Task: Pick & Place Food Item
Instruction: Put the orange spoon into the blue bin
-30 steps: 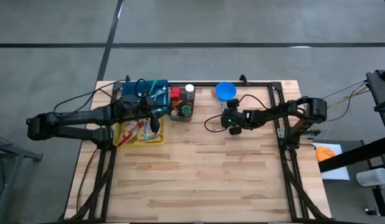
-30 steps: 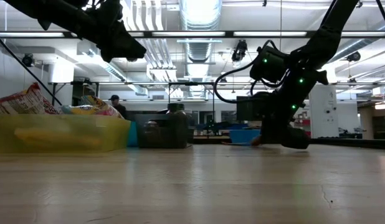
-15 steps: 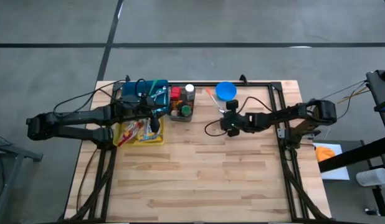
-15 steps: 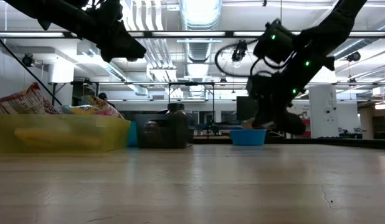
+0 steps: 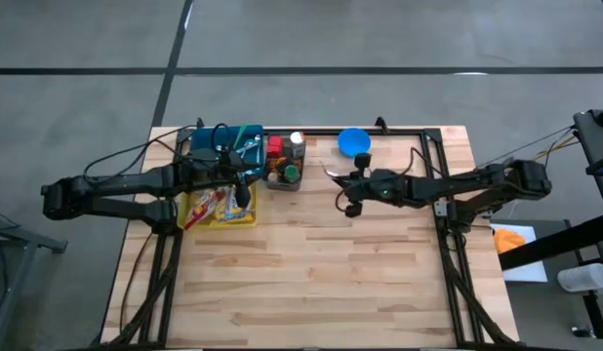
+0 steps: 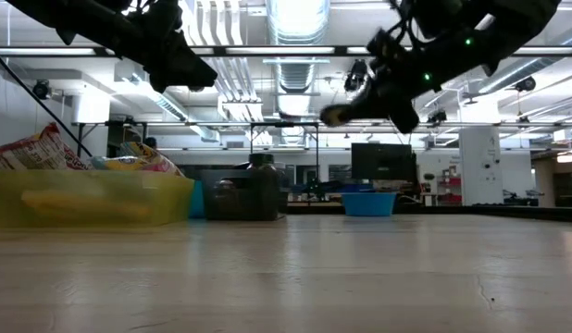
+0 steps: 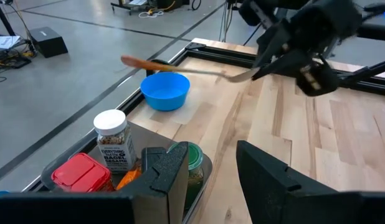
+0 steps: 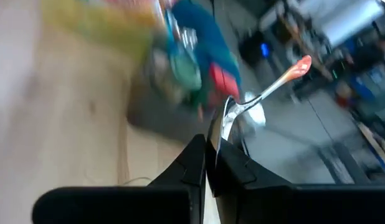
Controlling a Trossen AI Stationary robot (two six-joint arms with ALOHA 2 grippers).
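My right gripper (image 5: 348,181) hangs above the table, just near-left of the blue bowl (image 5: 353,142), shut on a metal utensil with an orange handle (image 7: 149,63). The utensil sticks out ahead of the fingers, and in the low view its end (image 6: 334,115) is high above the tabletop. My left gripper (image 7: 211,171) stays over the yellow bin (image 5: 220,209) of snack bags; it is open and nothing is between its fingers. The blue bowl (image 7: 165,91) stands on its base at the table's far side. My right gripper pinches the utensil's metal end (image 8: 225,121) between its two fingers. It comes from the table's right, nearly level and slanting a little down. The shaft runs on ahead of the fingertips to the orange handle end (image 8: 299,66). The utensil is lifted clear of the table.
A grey tray (image 5: 284,168) of jars and a red container stands between the yellow bin and the bowl, with a blue bin (image 5: 233,139) at the far left. A black frame rail (image 5: 409,130) runs along the far and right edges. Bare wood fills the table's near half.
My right gripper has risen from the table beside the blue bowl and moved toward the table's left. It has tipped from pointing down to nearly level. The utensil has come up with it, lifted clear of the table, and the gripper stayed shut.
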